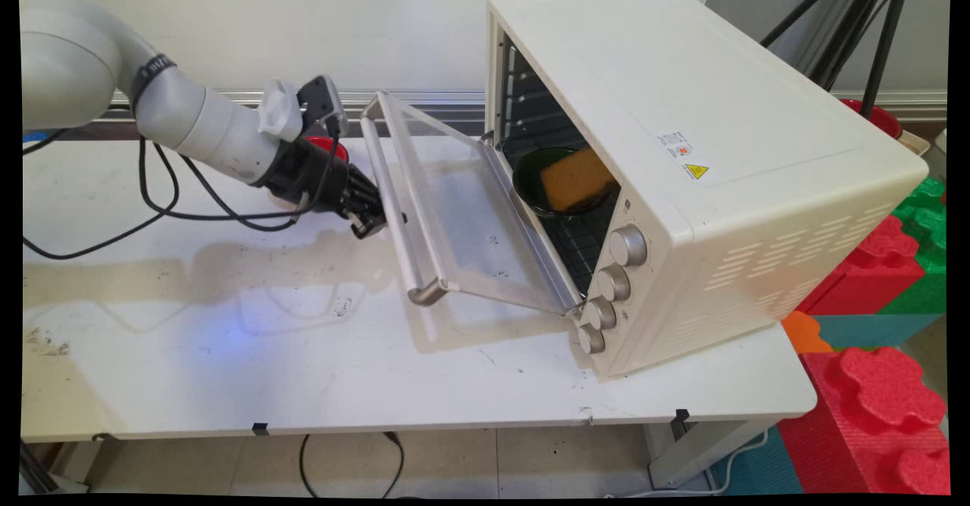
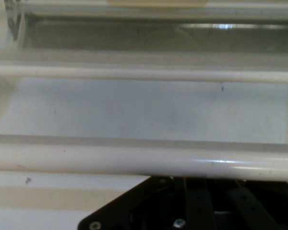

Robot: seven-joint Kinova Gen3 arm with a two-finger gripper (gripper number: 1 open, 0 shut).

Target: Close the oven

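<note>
A cream toaster oven stands on the right half of the white table. Its glass door hangs about half open, tilted toward the left. Inside, on the wire rack, a yellow sponge lies in a dark green bowl. My gripper is at the middle of the door's metal handle bar, touching it from the left. In the hand view the handle bar runs across just above my black linkage, with the door glass beyond it.
Several knobs line the oven's front right. A red object sits on the table behind my wrist. Black cables hang from the arm over the table's left. Red, green and orange foam blocks are stacked right of the table.
</note>
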